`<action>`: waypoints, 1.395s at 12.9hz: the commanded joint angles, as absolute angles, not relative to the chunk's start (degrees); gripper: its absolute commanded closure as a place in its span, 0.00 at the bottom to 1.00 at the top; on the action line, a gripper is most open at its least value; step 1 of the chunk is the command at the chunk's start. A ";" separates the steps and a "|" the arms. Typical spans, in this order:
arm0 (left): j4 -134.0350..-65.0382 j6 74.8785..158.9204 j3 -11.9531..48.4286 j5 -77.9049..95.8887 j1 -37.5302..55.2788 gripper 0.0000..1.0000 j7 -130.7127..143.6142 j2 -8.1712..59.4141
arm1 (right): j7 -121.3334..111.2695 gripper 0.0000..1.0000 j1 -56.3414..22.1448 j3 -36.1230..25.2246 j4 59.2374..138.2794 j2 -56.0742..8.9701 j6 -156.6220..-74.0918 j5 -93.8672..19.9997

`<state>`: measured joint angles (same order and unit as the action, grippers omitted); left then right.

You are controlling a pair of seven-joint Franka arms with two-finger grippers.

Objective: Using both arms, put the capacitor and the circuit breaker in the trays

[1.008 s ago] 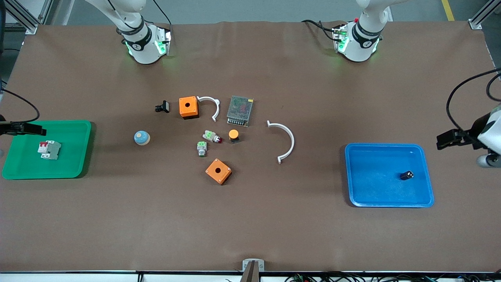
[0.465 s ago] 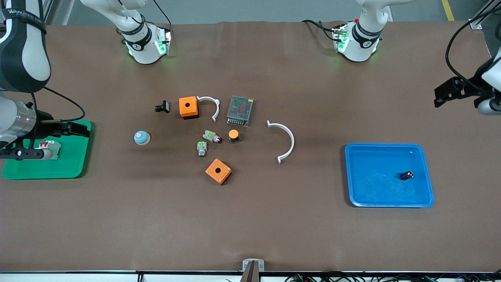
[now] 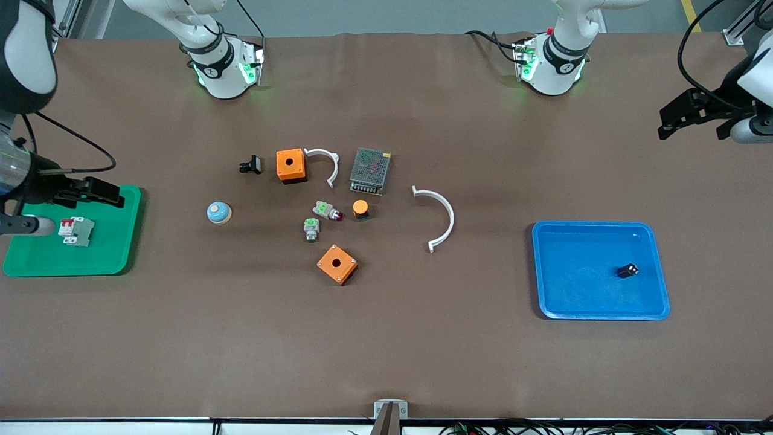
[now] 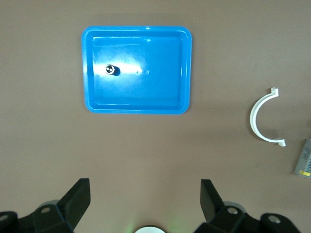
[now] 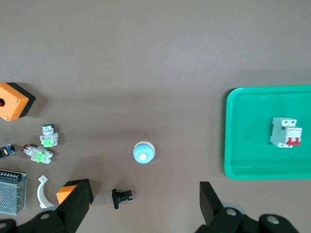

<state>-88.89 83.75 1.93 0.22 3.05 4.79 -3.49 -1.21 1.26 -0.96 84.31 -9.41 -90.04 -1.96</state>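
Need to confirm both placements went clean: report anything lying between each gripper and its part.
Nothing visible does. The capacitor lies alone in the blue tray and the circuit breaker alone in the green tray. The open left gripper and open right gripper are raised, holding nothing.

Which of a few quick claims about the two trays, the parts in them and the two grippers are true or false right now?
1. The capacitor lies in the blue tray. True.
2. The circuit breaker lies on the bare table. False: it lies in the green tray.
3. The left gripper holds the capacitor. False: its jaws are open and empty.
4. The right gripper has open jaws. True.
5. Two orange boxes sit on the table. True.
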 commanded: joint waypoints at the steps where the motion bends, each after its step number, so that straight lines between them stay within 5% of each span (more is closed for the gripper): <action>1: -90.97 84.55 1.05 1.23 4.04 0.00 5.98 -5.19 | -1.49 0.00 1.84 -1.32 78.40 -9.76 -86.40 -1.06; 18: -86.22 84.73 1.49 0.18 3.60 0.00 4.92 -0.70 | -1.41 0.00 1.67 -1.23 75.23 -9.67 -85.43 0.53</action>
